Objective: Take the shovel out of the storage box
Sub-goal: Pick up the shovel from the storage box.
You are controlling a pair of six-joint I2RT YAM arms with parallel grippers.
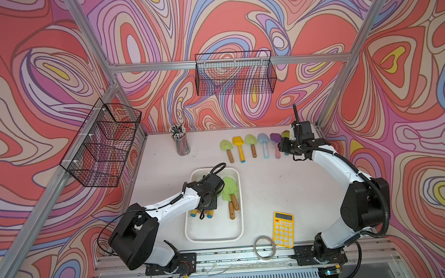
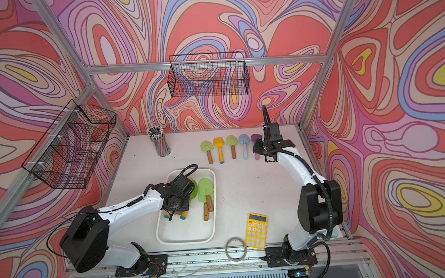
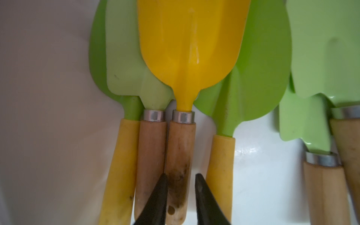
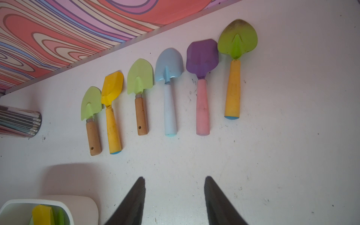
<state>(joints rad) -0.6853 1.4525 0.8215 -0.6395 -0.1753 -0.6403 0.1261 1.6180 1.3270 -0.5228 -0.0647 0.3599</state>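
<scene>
The white storage box (image 1: pixel 213 240) (image 2: pixel 185 241) sits on the table in front of my left arm, and several shovels lie in it. A yellow-bladed shovel (image 3: pixel 187 48) with a wooden handle (image 3: pixel 181 140) rests on top of green ones (image 3: pixel 259 68). My left gripper (image 3: pixel 181 175) reaches down into the box and straddles that handle near its end. One finger touches the handle and a thin gap shows at the other. The left wrist hides this in both top views. My right gripper (image 4: pixel 175 178) (image 1: pixel 284 144) hangs open and empty over the table at the back right.
Several shovels (image 1: pixel 253 146) (image 4: pixel 169 91) lie in a row at the back of the table. Two more green shovels (image 1: pixel 229 189) lie along the box's right side. A yellow calculator (image 1: pixel 283 229), tape ring (image 1: pixel 264 248), pencil cup (image 1: pixel 181 144) and wire baskets (image 1: pixel 235 75) (image 1: pixel 104 145) are around.
</scene>
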